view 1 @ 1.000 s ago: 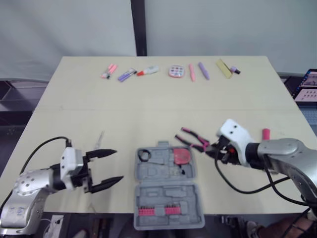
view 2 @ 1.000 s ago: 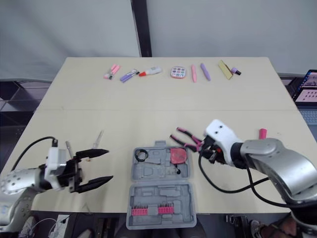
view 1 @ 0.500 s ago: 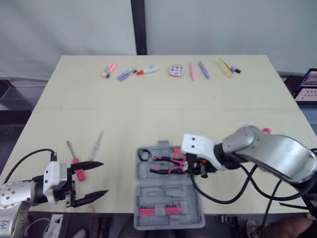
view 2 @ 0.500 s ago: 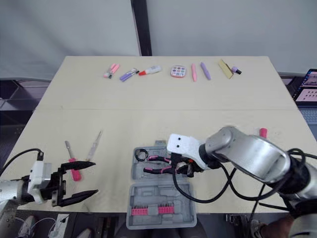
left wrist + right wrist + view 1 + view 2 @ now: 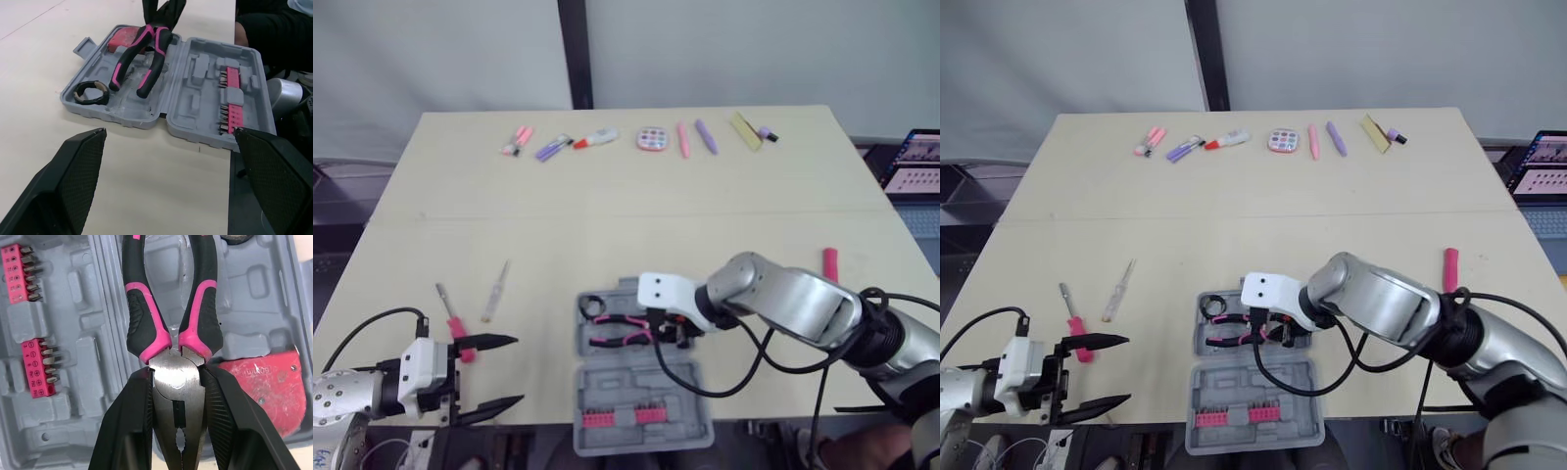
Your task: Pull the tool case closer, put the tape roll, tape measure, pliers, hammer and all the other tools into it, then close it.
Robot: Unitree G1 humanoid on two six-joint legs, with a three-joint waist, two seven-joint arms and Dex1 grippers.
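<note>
The grey tool case [image 5: 651, 384] lies open near the table's front edge. My right gripper [image 5: 672, 329] is shut on the head of the pink-and-black pliers [image 5: 171, 308], which it holds low over the case's far half, handles pointing left. Whether they touch the tray I cannot tell. A black tape roll [image 5: 590, 305] sits in that half's left corner. The red tape measure [image 5: 259, 387] lies beside the pliers' head. My left gripper [image 5: 495, 373] is open at the front left edge, apart from the case, with nothing between its fingers.
Two screwdrivers, one pink-handled [image 5: 451, 313] and one clear [image 5: 494, 292], lie left of the case. A pink cylinder [image 5: 829, 262] rests at the right. Pink bit holders [image 5: 617, 418] sit in the case's near half. Several pens and small items line the far edge [image 5: 651, 139].
My right gripper picked the pliers up from the table right of the case and carried them left over the case's far half. My left gripper drew back toward the front edge.
</note>
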